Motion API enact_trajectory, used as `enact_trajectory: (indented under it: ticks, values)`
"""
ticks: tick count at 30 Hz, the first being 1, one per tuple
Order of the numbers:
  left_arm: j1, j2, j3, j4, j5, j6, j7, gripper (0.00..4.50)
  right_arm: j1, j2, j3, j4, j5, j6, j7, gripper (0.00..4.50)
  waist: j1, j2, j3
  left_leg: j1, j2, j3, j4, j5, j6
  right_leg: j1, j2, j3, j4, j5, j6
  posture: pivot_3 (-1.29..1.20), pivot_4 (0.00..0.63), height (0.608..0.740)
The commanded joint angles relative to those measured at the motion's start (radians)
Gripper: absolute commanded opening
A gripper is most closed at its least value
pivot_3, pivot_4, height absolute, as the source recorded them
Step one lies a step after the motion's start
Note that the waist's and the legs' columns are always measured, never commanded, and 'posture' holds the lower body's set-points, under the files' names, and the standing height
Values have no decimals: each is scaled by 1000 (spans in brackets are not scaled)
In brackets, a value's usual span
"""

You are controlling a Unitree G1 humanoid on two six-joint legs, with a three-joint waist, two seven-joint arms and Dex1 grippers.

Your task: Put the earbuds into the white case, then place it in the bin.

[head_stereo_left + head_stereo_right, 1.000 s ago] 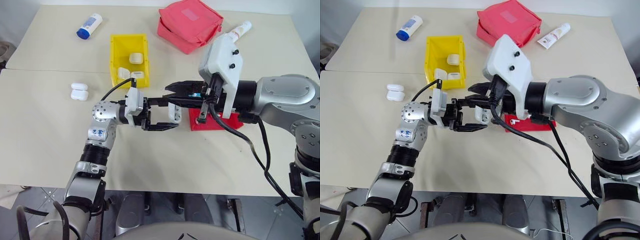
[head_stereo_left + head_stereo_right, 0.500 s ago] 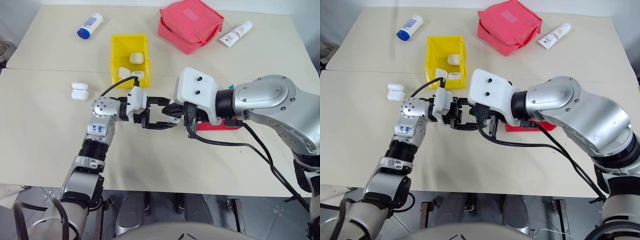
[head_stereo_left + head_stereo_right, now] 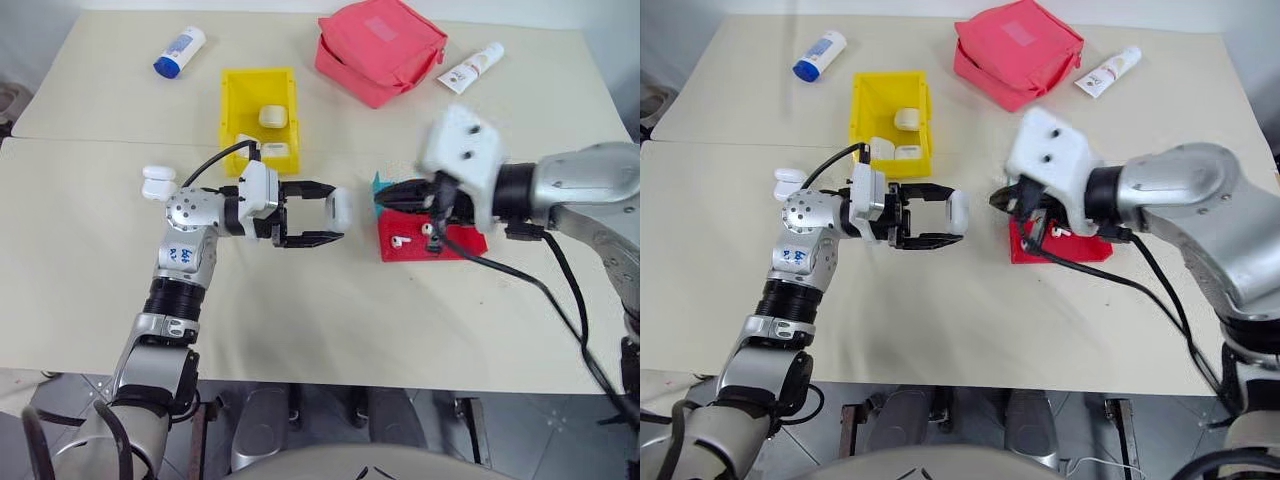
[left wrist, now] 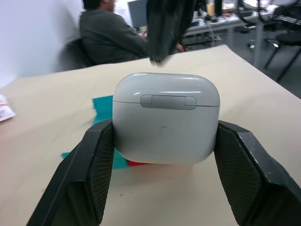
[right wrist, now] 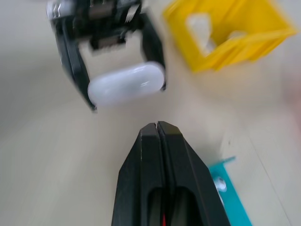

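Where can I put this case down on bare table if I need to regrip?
Bare table lies nearest, below the left gripper clamping the white case. More lies left of the bin. It is crowded right, where the right gripper hangs shut over the red tray holding an earbud.

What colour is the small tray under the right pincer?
Red tray, with a teal one beside it; clearest in the left eye view, below the right pincer.

The left arm is reaching across the counter (image 3: 300, 330), its wrist turned so the left tool (image 3: 335, 212) is pointing level toward the right arm, fingers (image 4: 91, 174) clamping the case (image 4: 165, 123) above the counter. The right tool (image 5: 157, 129), fingers pressed together, is hanging empty just beside that case.
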Motion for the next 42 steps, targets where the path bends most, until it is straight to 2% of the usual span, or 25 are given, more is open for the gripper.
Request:
enact_trajectory:
  ticks: [1,4,9,11,12,16,19,24,28,31,34,37,39,42]
  values:
    - [-7,17,52,-28,-18,6,69,2786,149,7,-162,37,52,-148,112,938,7,-1,0,0,0,0,0,0,0,0,0,0,0,0,0,0,150,740]
    - [-32,15,77,13,1,-21,128,2786,204,31,-228,78,98,-216,172,1994,13,-1,0,0,-1,1,0,0,1,0,0,1,0,1,1,0,150,740]
    - [-163,19,113,239,135,-95,418,2786,241,83,-258,146,93,-290,172,3706,17,-2,0,1,0,1,0,1,0,0,1,1,0,1,1,0,150,740]
    - [-204,27,117,318,171,-124,497,2786,257,81,-249,149,72,-307,170,4339,18,-2,1,1,0,2,0,0,1,0,1,1,0,1,1,0,150,740]
    - [-220,32,116,351,187,-138,529,2786,262,81,-245,148,66,-312,168,4459,17,-2,1,0,-1,2,0,0,1,0,0,1,0,1,1,0,150,740]
    - [-311,46,119,511,251,-146,690,2786,269,109,-242,133,62,-317,119,4459,17,-4,1,0,-1,2,0,0,1,-1,0,0,0,1,1,0,150,740]
    - [-355,40,113,607,262,-154,686,2786,273,131,-227,113,59,-316,88,4459,18,-5,2,0,-1,2,0,0,1,-1,0,0,0,1,1,0,150,740]
    - [-379,40,120,646,252,-167,660,4407,271,134,-216,109,50,-317,73,4500,18,-6,2,0,-2,1,0,0,1,-1,0,0,0,1,1,0,150,740]
    - [-284,65,130,405,167,-125,505,4485,282,107,-234,117,61,-325,111,4500,16,-6,3,0,-2,2,0,0,1,-1,0,0,0,1,1,0,150,740]
    - [-113,118,133,34,111,68,495,4485,278,84,-237,166,62,-351,180,4500,6,-6,3,0,-1,1,0,0,1,-1,0,1,0,1,1,0,150,740]
    - [54,187,156,-274,-50,264,402,4485,274,46,-206,237,33,-386,268,4500,-8,-6,3,0,0,1,0,0,1,-1,1,1,0,1,1,0,150,740]
    - [171,260,186,-452,-93,332,382,4485,275,-3,-156,306,-21,-434,361,4500,-8,-6,3,1,1,1,0,1,0,0,1,2,1,0,1,0,150,740]
    - [233,303,252,-536,-230,465,357,4485,254,3,-159,364,-4,-442,403,4500,-8,-6,3,1,1,1,0,1,0,0,1,2,1,0,1,0,150,740]
    - [308,350,318,-610,-297,522,348,4485,230,-4,-149,443,-19,-467,463,4500,-8,-6,3,2,1,1,0,1,0,0,0,3,1,0,1,0,150,740]
